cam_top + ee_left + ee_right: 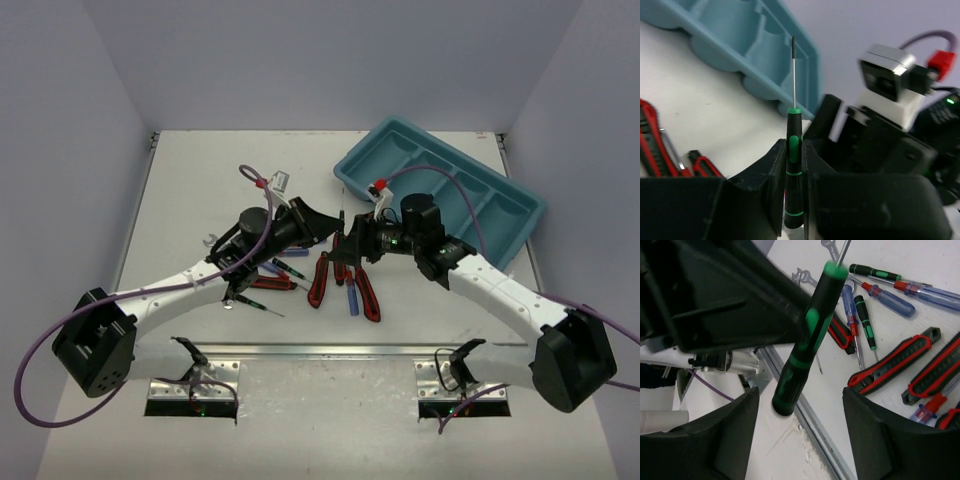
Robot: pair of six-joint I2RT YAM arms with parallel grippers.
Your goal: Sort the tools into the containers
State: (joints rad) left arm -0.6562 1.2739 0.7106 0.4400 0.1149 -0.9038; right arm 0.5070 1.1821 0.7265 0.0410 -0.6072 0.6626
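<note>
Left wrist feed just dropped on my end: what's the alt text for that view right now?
The left pincer is shut on a thin black-and-green screwdriver, its metal shaft pointing up the frame toward the teal tray. Red-and-black utility knives lie on the white table at lower left, and the right arm's wrist camera fills the right side.

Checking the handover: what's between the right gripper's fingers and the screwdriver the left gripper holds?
Nothing. In the right wrist view the black-and-green screwdriver, held by the left gripper, hangs between the right gripper's open fingers, bare gaps either side.
</note>
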